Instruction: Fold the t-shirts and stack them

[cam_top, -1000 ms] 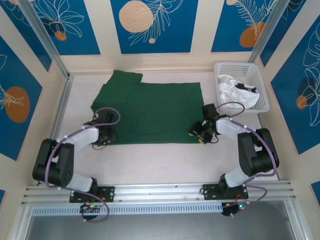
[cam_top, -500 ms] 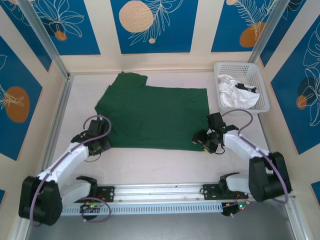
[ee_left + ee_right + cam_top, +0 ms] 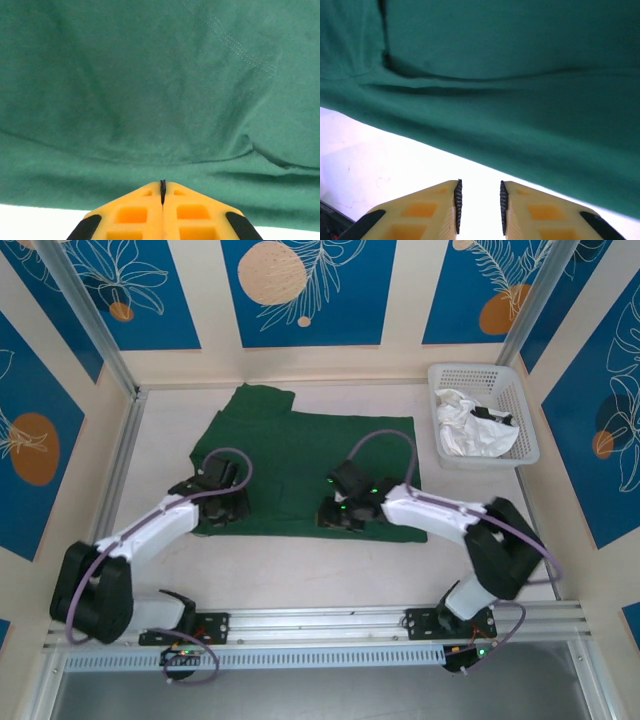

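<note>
Both we judge unfolded: green t-shirt (image 3: 300,460) spread flat, white t-shirt (image 3: 470,432) crumpled at two o'clock; left gripper (image 3: 162,186) closed, right gripper (image 3: 479,189) slightly parted, empty.

Left arm (image 3: 150,530) stretching forward from the table's (image 3: 300,575) near edge, left gripper (image 3: 162,186) pressing its jaws fully together, right arm (image 3: 450,525) reaching leftward toward the table's middle, right gripper (image 3: 479,192) holding its fingers (image 3: 440,210) slightly apart, both pointing low

Robot lab test cell, viewed from above. Blue leaf-print wall panels (image 3: 305,290) lined top and sides of frame; aluminium posts (image 3: 86,315) stood at upper corners; white table (image 3: 300,570) occupied centre; two robot arms (image 3: 150,530) were bolted to slotted aluminium rail (image 3: 320,620) along bottom edge.
</note>
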Controlling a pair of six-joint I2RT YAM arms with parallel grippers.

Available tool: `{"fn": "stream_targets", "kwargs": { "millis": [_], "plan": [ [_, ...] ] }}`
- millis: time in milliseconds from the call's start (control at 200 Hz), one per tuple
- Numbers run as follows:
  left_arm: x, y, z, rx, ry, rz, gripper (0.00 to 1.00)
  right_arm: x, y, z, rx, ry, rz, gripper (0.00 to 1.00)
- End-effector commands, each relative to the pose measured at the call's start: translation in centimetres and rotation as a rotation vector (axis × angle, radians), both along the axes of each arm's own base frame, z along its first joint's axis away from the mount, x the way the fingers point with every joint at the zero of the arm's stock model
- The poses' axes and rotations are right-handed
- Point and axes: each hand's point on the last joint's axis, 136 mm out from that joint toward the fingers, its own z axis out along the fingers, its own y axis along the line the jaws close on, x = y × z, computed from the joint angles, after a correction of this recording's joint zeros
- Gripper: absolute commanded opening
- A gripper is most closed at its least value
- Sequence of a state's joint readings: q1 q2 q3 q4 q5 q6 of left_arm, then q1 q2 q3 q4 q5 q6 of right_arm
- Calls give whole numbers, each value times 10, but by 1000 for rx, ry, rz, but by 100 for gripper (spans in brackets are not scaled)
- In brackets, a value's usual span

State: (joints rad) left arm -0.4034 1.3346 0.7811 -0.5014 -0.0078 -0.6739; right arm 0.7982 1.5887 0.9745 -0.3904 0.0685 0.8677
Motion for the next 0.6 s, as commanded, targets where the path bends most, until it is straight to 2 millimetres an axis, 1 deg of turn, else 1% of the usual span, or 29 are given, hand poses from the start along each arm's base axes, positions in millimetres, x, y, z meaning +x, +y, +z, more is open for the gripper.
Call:
{"fn": "stream_targets", "kwargs": {
  "millis": [0,60,135,195,345,435,480,595],
  "plan": [
    [16,-5,-7,26,-9,9,4,14,29,-11,2,1,-21,24],
    [17,4,-19,79,8,33,4,18,40,-21,4,23,-25,23],
    [14,13,-32,130,31,55,4,18,49,-34,-5,61,-29,21],
    [7,20,-43,158,55,66,4,11,57,-44,-12,90,-6,21],
    [-18,34,-63,203,117,81,4,-8,58,-67,-65,125,10,21],
    [-35,44,-66,224,138,91,4,-25,54,-81,-86,161,16,21],
    [-45,48,-66,229,146,92,4,-34,53,-85,-97,169,25,21],
    [-64,53,-58,222,134,103,5,-56,45,-94,-131,193,44,21]
  ]
}}
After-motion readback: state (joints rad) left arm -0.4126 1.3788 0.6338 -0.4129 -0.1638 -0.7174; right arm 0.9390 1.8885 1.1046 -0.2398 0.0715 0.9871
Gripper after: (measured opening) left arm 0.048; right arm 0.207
